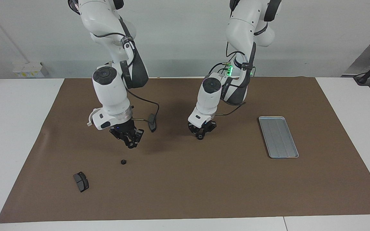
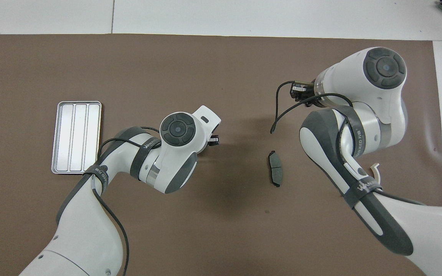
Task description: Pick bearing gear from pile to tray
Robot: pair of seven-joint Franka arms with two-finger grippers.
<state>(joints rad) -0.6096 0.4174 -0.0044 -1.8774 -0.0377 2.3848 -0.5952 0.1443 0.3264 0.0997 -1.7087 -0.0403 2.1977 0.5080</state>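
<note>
On brown mat, small black round gear [image 1: 123, 162] with centre hole lies bare, toward right arm's end. Right gripper [image 1: 132, 145] hangs over the mat near it, fingertips a little apart, nothing visibly held. Left gripper [image 1: 200, 137] low at mid-mat, fingers unclear, can't tell. Silver tray [image 1: 278, 137] with lengthwise lines sits toward left arm's end.

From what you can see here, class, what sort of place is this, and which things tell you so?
Probably a robotics lab or test bench. Two white robot arms stand at a plain table covered with a brown mat; on it lie a metal tray, a small black gear and a brake-pad-shaped part, laid out for a sorting trial.
</note>
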